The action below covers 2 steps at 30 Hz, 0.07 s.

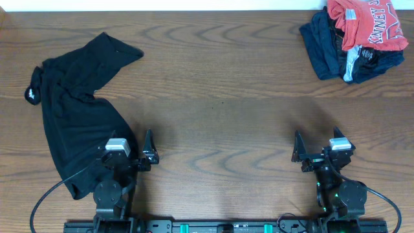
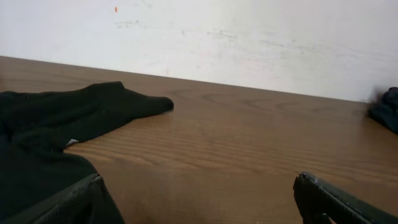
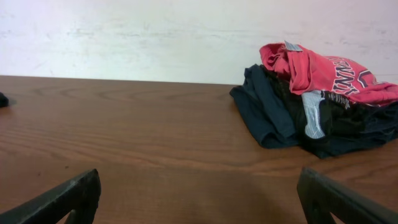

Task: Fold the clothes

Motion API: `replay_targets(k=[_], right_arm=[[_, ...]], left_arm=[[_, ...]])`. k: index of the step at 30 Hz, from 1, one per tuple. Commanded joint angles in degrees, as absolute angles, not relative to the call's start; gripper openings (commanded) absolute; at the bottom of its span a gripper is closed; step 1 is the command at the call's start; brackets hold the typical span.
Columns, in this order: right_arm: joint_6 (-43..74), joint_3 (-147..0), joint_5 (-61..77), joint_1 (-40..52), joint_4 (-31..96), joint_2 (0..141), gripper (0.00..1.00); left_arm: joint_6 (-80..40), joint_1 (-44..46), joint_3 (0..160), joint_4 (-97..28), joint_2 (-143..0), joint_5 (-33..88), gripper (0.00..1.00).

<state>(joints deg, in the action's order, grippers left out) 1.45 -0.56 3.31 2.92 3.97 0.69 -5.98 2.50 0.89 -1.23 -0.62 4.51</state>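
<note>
Overhead shows you only the far-right stack folded yet: the crumpled black cloth shirt (image 1: 74, 110) lies at left, and the coral-red T-shirt (image 1: 372, 22) tops the dark blue garments (image 1: 323, 45) far right. The left gripper (image 1: 132, 152) and right gripper (image 1: 318, 152) are both spread and empty.

Left-wrist view: both fingers (image 2: 339, 202) of the left gripper (image 2: 196, 193) run off the bottom edge. The black shirt (image 2: 50, 118) ahead of the left-hand finger is cropped by the left edge. Far beyond the right-hand finger, a blurred dark cloth (image 2: 387, 109) sits half out of frame, too indistinct to identify.

Right-wrist view: the fingers (image 3: 68, 199) of the right gripper (image 3: 199, 186) are also cut by the bottom edge. Ahead of the right-hand finger, the coral-red T-shirt (image 3: 323, 71) covers much of the dark blue garments (image 3: 267, 112). Its lettering is broken by folds and the right edge, so it cannot be read whole.

Overhead, the black shirt's lower hem disappears under the left arm (image 1: 107, 184).
</note>
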Motion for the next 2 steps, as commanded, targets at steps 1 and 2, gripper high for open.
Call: replay_targets(k=[1, 2], right_arm=[[1.85, -0.32, 3.01, 3.4, 3.97, 0.34, 0.99], [1.85, -0.32, 3.01, 3.4, 3.97, 0.34, 0.99]], left_arm=[[-5.67, 2.26, 0.23, -3.62, -0.3, 5.32, 0.98], [-5.67, 2.26, 0.23, -3.62, -0.3, 5.32, 0.98]])
